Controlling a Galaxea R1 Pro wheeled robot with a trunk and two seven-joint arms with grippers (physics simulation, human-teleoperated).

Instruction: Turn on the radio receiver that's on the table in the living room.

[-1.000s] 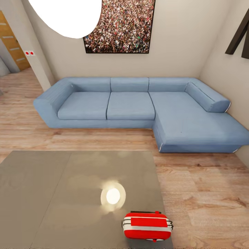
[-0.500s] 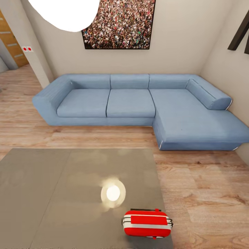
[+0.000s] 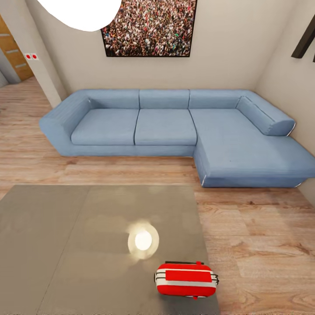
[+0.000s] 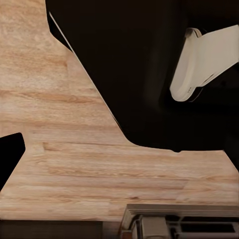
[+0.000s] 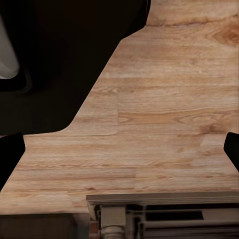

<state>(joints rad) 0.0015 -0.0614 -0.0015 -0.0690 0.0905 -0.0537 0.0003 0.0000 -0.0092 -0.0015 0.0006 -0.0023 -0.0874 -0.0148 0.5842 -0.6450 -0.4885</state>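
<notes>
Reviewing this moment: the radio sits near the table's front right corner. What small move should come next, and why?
Probably raise the right arm toward the radio receiver. It lies on the table near the front right edge, low in the head view, so it looks close, while both wrist views look down at wood floor, suggesting the arms hang low. Gripper states cannot be told.

— Where is the radio [image 3: 186, 278]?
— On the table [image 3: 65, 245], near its right edge at the near end, lying on its back, red with a white band, dark handle toward the sofa.
— And the table?
— Low, glossy grey, a lamp's glare mirrored just beside the radio, on the living room's light wood floor.
</notes>
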